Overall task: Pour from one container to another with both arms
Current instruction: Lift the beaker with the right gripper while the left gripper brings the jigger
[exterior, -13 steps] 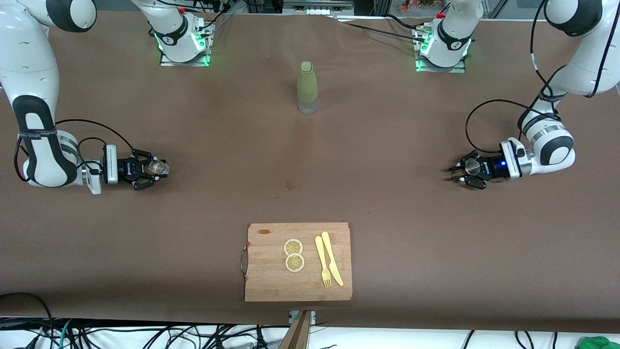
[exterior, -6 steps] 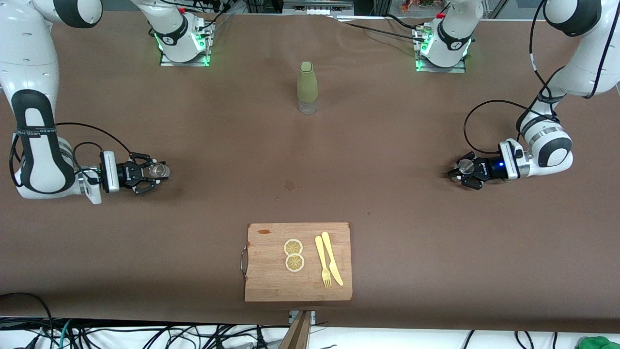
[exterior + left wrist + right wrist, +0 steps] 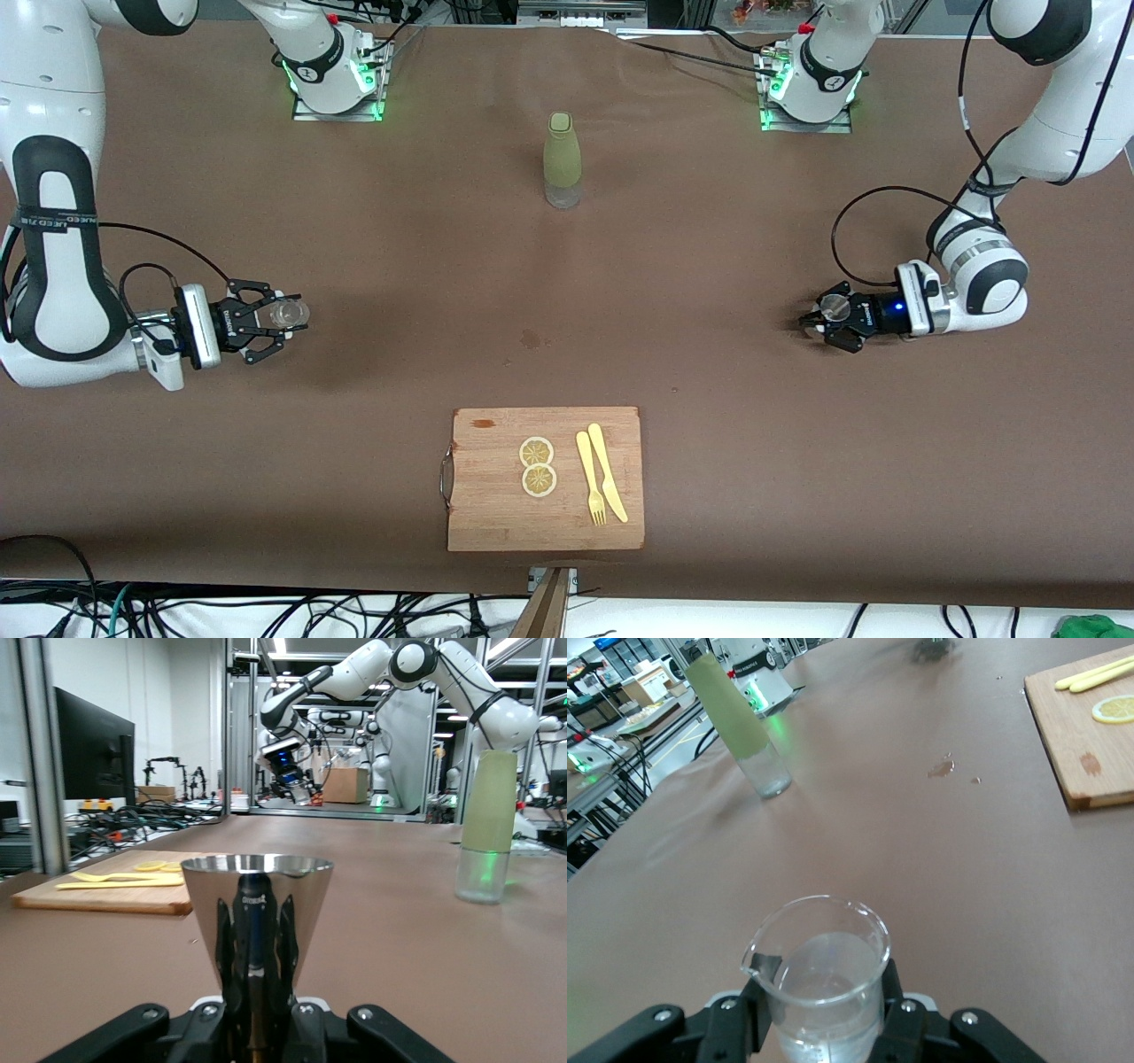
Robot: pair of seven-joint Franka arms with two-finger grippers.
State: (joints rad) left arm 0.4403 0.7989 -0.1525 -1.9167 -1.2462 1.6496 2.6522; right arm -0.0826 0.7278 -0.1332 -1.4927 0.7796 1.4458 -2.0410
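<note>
Our right gripper was clamped on a clear glass beaker with a little liquid in it, held upright over the table at the right arm's end. Our left gripper was clasped round a shiny metal cup, also upright, with its mouth open upward, low over the table at the left arm's end.

What the pour turned on, as we judged it, was the gap. The two vessels were well apart, at about the same level in the front view, and the whole middle of the table lay between them. Neither arm was nearer to a meeting point; we judged that both had to come inward.

Each forearm came down from a raised elbow, with its wrist pointing toward the table's centre.

A green bottle stood nearer the bases. A wooden cutting board with lemon slices, a fork and a knife lay nearer the front camera. Both were clear of a straight line between the vessels.
</note>
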